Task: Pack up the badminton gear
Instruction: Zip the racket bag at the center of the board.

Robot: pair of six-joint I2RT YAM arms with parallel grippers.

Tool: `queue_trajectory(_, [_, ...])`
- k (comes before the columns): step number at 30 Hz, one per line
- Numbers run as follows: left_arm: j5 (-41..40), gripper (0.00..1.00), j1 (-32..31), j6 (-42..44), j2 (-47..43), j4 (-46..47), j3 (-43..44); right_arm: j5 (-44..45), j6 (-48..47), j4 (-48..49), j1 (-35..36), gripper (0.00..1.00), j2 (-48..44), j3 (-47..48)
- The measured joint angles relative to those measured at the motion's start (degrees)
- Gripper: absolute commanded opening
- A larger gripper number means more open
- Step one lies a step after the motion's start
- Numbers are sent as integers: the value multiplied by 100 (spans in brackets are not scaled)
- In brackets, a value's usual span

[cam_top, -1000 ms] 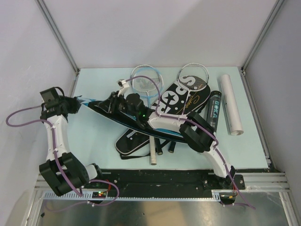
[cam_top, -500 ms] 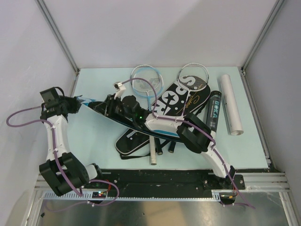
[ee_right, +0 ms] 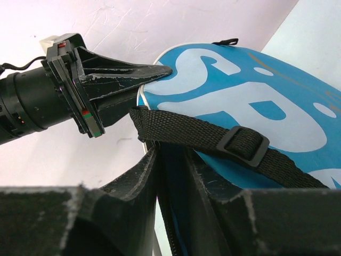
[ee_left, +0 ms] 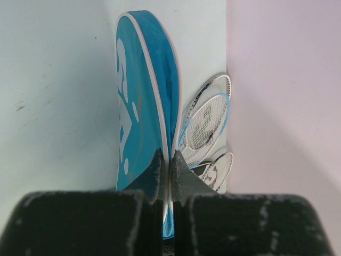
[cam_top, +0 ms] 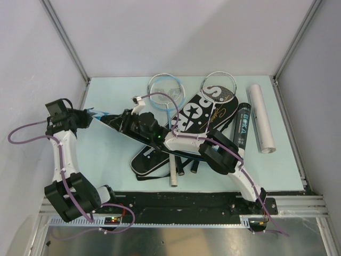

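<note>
Blue racket bag (ee_left: 144,96) on edge, long axis left-right; left jaws pinch rim, right jaws part open at rim.

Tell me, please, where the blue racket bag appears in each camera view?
Top view: the blue bag is left of centre, seen edge-on as a thin strip.
Left wrist: the blue bag fills the centre, running up from the fingers.
Right wrist: the blue bag takes the right half, with a black strap across it.
Shared landmark: the left gripper pinching the bag's rim.

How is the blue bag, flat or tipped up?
Tipped up on edge: the left pincer pinches the blue bag by its rim, and from above it looks thin.
</note>
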Motion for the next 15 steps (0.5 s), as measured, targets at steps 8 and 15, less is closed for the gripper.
queue_trajectory(8, [4,0,0,-2,0,-4,0,81,229,299,-4,31,-4,-197])
queue_trajectory(15, [7,0,0,-2,0,-4,0,98,350,396,-11,30,-7,-236])
